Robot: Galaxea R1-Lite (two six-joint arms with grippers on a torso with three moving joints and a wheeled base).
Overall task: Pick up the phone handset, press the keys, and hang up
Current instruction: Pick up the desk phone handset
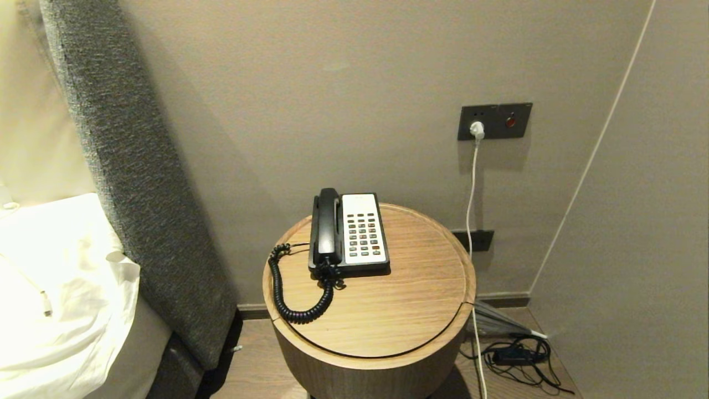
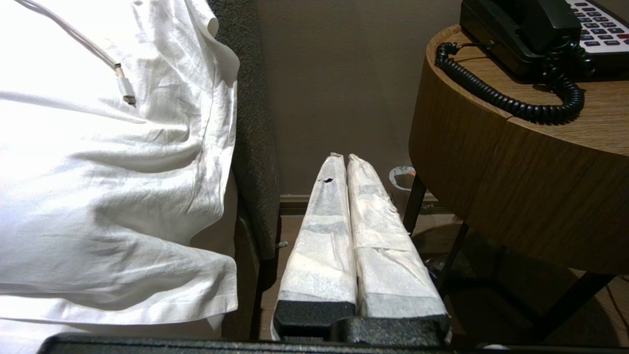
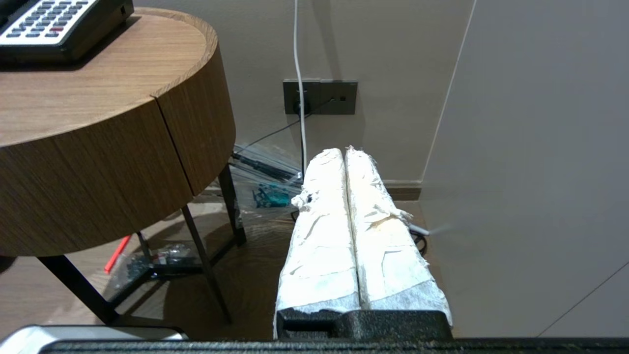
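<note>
Phone handset (image 1: 327, 228) lies in its cradle left of the keys (image 1: 363, 229) on our round wooden table (image 1: 410, 310); since nothing is lifted yet, our left gripper (image 2: 343, 158) and right gripper (image 3: 340, 151) hang low beside the table, fingers pressed together, empty.

A round wooden side table (image 1: 388, 310) is standing on dark legs against a beige wall (image 1: 332, 100). To its left, a grey upholstered headboard (image 1: 138, 166) is leaning beside white bedding (image 1: 61, 288), where a white cable (image 2: 123, 86) is lying. On the wall, a dark socket panel (image 1: 494, 120) is holding a white plug (image 1: 477, 130), its cord (image 1: 471, 205) hanging to the floor, where black cables (image 1: 520, 357) are lying tangled.
</note>
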